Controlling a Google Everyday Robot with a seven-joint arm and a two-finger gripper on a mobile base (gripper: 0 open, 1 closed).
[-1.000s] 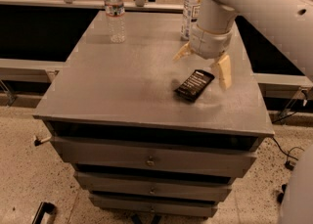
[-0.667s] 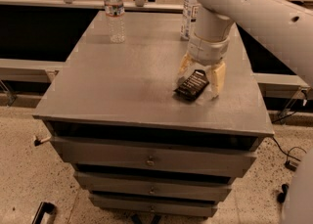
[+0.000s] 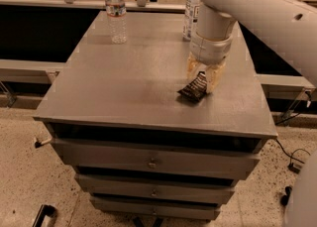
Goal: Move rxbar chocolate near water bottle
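Within the last second the tan-fingered gripper (image 3: 204, 76), right of centre, had come down and drawn its spread fingers in, pinching the small flat black-wrapped rxbar chocolate (image 3: 192, 91) by its upper end on the grey cabinet top (image 3: 124, 82). The grasp looked made, but the clear ribbed white-capped water bottle (image 3: 116, 13) stood well apart at upper left.

The tan hand (image 3: 204, 78) of the white robot arm (image 3: 247, 8) is seen low over the right of the grey metal desk (image 3: 124, 87), and the far end of the flat black-wrapped snack bar (image 3: 192, 92) is covered by it. The wrapper's print cannot be read. At the desk's back edge, a white-labelled clear plastic bottle (image 3: 189, 15) is half hidden by the arm.
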